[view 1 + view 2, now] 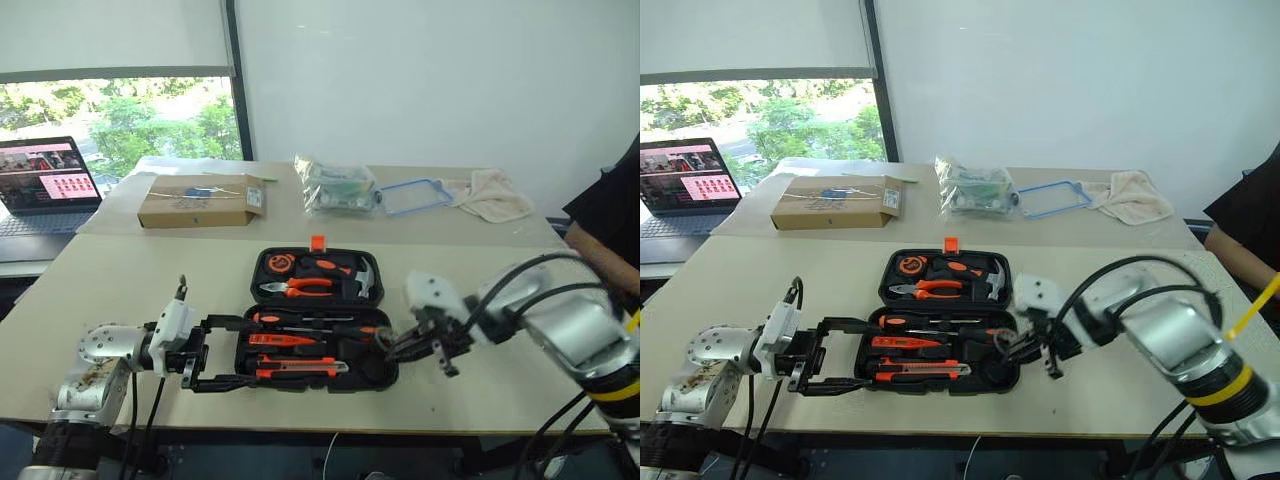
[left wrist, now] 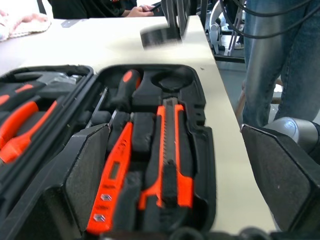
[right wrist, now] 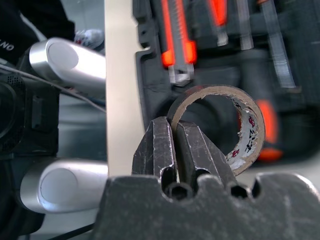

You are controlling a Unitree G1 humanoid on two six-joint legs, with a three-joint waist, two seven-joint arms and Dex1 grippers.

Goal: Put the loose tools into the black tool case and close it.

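Observation:
The black tool case [image 1: 258, 270] lies open on the near table, lid flat behind. In its front half sit an orange-and-black utility knife [image 1: 300, 368], a flat orange screwdriver [image 1: 280, 340] and a long steel-shaft screwdriver [image 1: 310, 320]. Pliers [image 1: 300, 288] and a hammer [image 1: 362, 278] rest in the lid. My left gripper [image 1: 240, 352] is open, its fingers [image 2: 87, 170] on either side of the case's left end. My right gripper [image 3: 174, 125] is shut on the rim of a tape roll [image 3: 250, 131], held over the case's right end.
On the far table are a cardboard box [image 1: 198, 200], a laptop [image 1: 45, 180], a plastic bag [image 1: 338, 186], a blue-rimmed lid [image 1: 415, 195] and a cloth [image 1: 492, 195]. A person [image 1: 610, 220] is at the right edge.

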